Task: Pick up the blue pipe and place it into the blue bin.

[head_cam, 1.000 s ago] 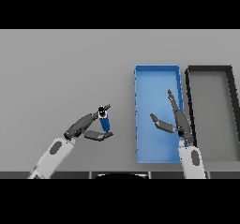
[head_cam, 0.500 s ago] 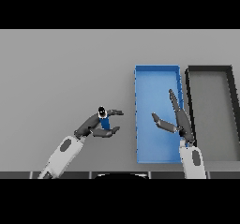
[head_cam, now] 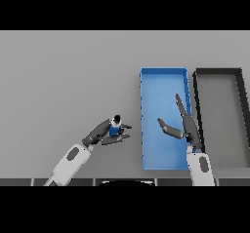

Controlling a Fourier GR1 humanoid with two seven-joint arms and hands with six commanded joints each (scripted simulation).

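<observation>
The left robot hand (head_cam: 103, 133) has its fingers wrapped around the blue pipe (head_cam: 115, 128), low in the middle. The right robot hand (head_cam: 183, 124) is spread apart over the blue bin (head_cam: 163, 74).

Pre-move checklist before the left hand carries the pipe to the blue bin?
1. Left hand curled round the blue pipe: ok.
2. Pipe lifted off the grey table: cannot tell.
3. Blue bin interior free to receive it: not ok, right hand hangs open over it.
4. Pipe outside the bin, to its left: ok, transfer not yet done.
5. Black bin beside the blue one, not the target: ok.
</observation>
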